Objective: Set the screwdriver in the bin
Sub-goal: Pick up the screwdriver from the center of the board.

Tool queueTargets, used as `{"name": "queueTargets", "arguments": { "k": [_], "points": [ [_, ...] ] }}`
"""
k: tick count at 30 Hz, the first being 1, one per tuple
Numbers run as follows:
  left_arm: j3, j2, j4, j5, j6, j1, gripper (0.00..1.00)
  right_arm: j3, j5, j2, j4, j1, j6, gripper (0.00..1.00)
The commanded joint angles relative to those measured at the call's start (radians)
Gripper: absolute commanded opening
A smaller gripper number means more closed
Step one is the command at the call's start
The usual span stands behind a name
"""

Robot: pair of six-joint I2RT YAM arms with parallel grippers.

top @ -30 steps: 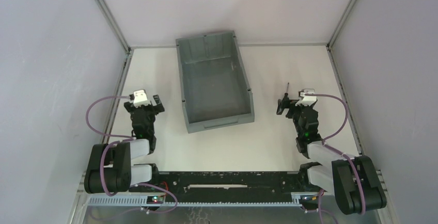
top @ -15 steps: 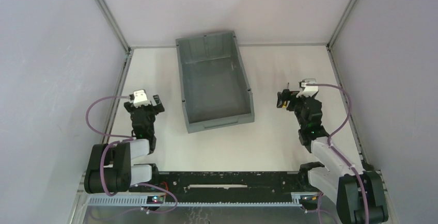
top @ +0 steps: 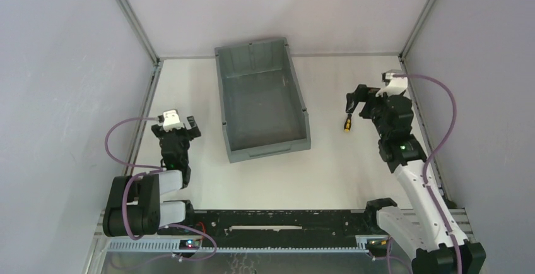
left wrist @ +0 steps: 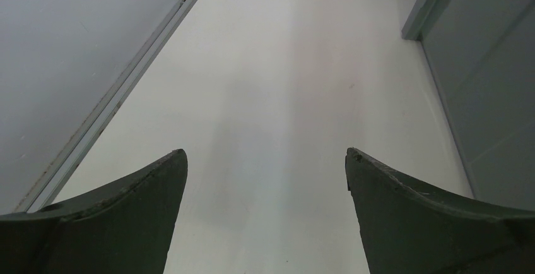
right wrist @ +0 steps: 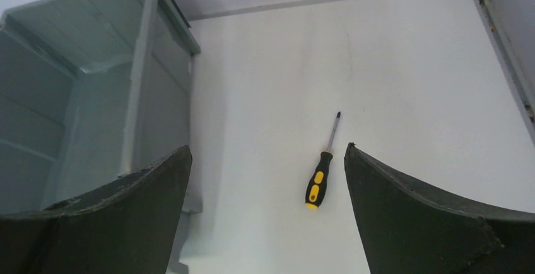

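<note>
Screwdriver (right wrist: 318, 182) with black-and-yellow handle, flat on the white desk (top: 353, 160) between the grey bin (top: 262, 45) and the desk's right edge, shaft toward the far edge, outside the bin. Right jaws spread wide well above it, touching nothing. Left jaws wide apart too, empty, near the desk's left edge. Handle markings too small to read.

Bright, diffuse light spreads evenly over the matte white table (top: 340, 173). Shadows are faint and soft-edged, one pale grey band lying beside the large dark grey plastic bin (left wrist: 498, 97). The dark claw fingers (right wrist: 94, 223) look underexposed.
</note>
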Motion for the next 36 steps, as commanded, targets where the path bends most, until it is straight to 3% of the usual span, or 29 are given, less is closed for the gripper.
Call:
{"name": "queueTargets", "arguments": {
  "k": [1, 11, 22, 36],
  "points": [
    [0.042, -0.002, 0.020, -0.014, -0.005, -0.005, 1.00, 0.171, 0.008, -0.019, -0.263, -0.004, 0.059, 1.00],
    [0.043, -0.002, 0.020, -0.013, -0.005, -0.004, 1.00, 0.507, -0.007, 0.003, -0.540, -0.002, 0.091, 1.00],
    [0.042, -0.002, 0.020, -0.015, -0.005, -0.004, 1.00, 0.756, -0.047, 0.101, -0.696, -0.002, 0.055, 1.00],
    [0.042, -0.003, 0.020, -0.015, -0.005, -0.004, 1.00, 0.725, -0.085, 0.197, -0.666, -0.001, 0.057, 1.00]
  ]
}}
